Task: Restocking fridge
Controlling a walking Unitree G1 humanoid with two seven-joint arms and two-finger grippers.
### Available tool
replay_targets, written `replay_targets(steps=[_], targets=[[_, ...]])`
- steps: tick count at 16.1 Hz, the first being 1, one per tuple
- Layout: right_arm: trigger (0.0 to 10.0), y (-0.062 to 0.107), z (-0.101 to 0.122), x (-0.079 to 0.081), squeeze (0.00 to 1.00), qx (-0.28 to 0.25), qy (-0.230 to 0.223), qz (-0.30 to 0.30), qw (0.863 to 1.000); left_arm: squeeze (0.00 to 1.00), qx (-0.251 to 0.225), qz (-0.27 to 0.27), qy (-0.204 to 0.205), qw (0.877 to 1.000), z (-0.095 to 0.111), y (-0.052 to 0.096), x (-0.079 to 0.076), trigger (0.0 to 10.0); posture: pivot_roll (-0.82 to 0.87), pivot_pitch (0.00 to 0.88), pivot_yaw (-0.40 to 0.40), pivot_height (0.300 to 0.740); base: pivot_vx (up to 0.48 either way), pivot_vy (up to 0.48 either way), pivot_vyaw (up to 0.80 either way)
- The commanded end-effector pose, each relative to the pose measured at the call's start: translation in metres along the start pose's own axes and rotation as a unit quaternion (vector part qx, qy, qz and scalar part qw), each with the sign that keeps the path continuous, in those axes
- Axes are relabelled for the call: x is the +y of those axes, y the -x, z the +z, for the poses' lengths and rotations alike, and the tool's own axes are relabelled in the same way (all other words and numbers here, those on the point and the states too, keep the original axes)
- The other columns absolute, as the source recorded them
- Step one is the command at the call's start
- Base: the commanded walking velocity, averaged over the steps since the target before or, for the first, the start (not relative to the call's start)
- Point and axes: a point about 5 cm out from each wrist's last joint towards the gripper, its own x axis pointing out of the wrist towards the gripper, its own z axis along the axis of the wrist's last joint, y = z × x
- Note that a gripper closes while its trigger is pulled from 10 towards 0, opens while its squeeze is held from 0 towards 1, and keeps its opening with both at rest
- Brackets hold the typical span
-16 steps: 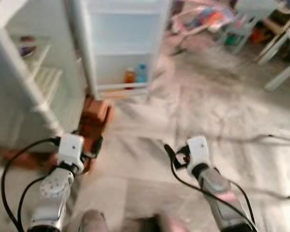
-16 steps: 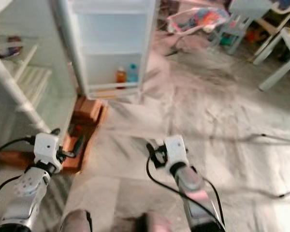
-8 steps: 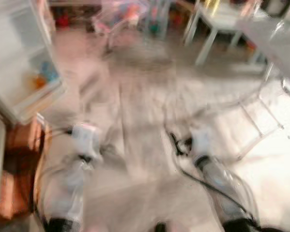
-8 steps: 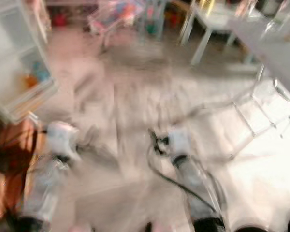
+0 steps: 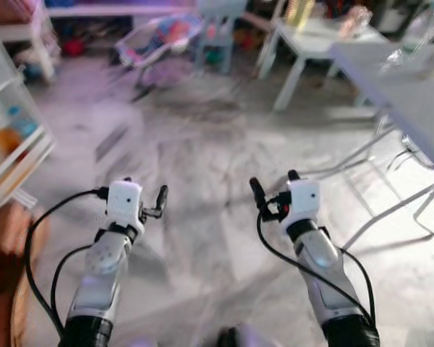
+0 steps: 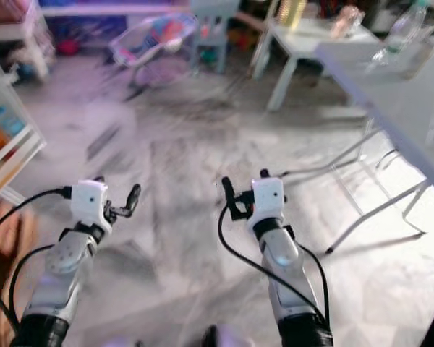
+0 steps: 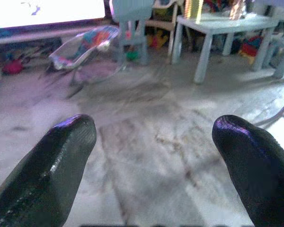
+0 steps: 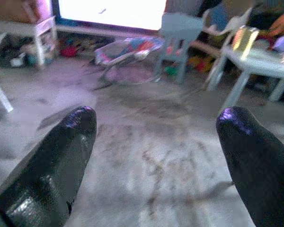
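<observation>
The white fridge [image 5: 7,163] stands open at the far left edge, with an orange bottle [image 5: 3,138] and a blue bottle [image 5: 25,126] blurred on a low shelf. My left gripper [image 5: 146,194] and my right gripper [image 5: 273,185] are held out at waist height over the grey marble floor, both facing away from the fridge. In the left wrist view the left gripper [image 7: 154,137] is open, its black fingers wide apart with nothing between them. The right gripper [image 8: 156,132] in the right wrist view is open and empty as well.
A grey folding table [image 5: 412,94] with a clear bottle [image 6: 405,27] stands at the right. Further back are a small white table [image 5: 311,36], a pale blue chair [image 5: 220,18] and a baby bouncer [image 5: 159,40]. A brown base [image 5: 3,246] lies at lower left.
The camera has swung to the right: the fridge slid from upper centre to the left edge and the grey table came into view. Both arms have moved up, empty.
</observation>
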Motion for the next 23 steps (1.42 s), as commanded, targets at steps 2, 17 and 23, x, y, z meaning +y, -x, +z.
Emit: replay_targets(steps=[2, 17, 23], targets=[[10.0, 0.002, -0.001, -0.005, 0.0, -0.004, -0.007, -0.017, 1.0, 0.0, 0.003, -0.004, -0.008, 1.0, -0.002, -0.001, -0.002, 10.0, 0.07, 0.04, -0.096, 0.74, 0.48, 0.0, 0.0], [10.0, 0.019, 0.023, -0.028, 0.0, -0.056, -0.046, -0.109, 0.991, 0.0, -0.01, 0.07, -0.039, 0.997, 0.019, 0.04, 0.055, 10.0, 0.06, 0.048, -0.101, 0.74, 0.476, 0.0, 0.0], [10.0, 0.018, 0.016, -0.031, 0.0, -0.036, -0.05, -0.102, 0.993, 0.0, -0.04, 0.06, -0.077, 0.994, 0.013, 0.026, 0.03, 10.0, 0.04, 0.015, -0.088, 0.74, 0.472, 0.0, 0.0]])
